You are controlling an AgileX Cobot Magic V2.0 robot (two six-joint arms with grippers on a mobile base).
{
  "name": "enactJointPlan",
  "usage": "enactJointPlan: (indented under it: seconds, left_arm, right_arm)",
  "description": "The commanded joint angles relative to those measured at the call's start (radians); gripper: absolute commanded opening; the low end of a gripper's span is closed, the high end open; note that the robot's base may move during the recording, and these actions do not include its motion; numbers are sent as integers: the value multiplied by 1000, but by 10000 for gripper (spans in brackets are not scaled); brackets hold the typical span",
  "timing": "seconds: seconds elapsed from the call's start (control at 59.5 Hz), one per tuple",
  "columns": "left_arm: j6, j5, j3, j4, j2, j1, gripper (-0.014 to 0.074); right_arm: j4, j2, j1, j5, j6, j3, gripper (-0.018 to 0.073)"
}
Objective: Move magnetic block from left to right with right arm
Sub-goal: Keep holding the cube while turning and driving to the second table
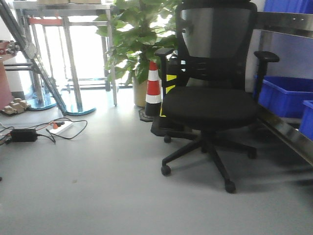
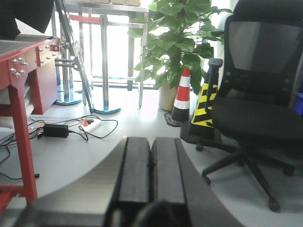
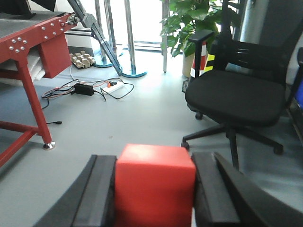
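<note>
The magnetic block [image 3: 155,184], a smooth matte red cube with rounded edges, is clamped between the flat black pads [image 3: 102,189] of the right tool [image 3: 155,161], above the grey floor [image 3: 142,118]. The left tool [image 2: 150,165] has its pads pressed together, holding nothing. A black mesh office chair [image 3: 236,94] stands beyond.

the front view sits low near the floor, facing level at the office chair [image 1: 210,103], close at centre right. the left wrist view looks forward over the left gripper [image 2: 150,142] at bottom centre; the right wrist view tilts down from higher over the right gripper [image 3: 155,161]. all three share the chair, potted plant [image 1: 137,34] and striped cone [image 1: 153,83].
</note>
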Motion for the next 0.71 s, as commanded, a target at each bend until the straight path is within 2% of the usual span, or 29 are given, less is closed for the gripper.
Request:
enactJointPlan:
  seconds: [0.0, 0.689]
  left_arm:
    - [-4, -89, 9, 0, -13, 2, -116]
    - [-4, -89, 9, 0, -10, 2, -116]
  right_arm:
    - [-6, 21, -3, -85, -8, -27, 183]
    - [-6, 21, -3, -85, -8, -27, 183]
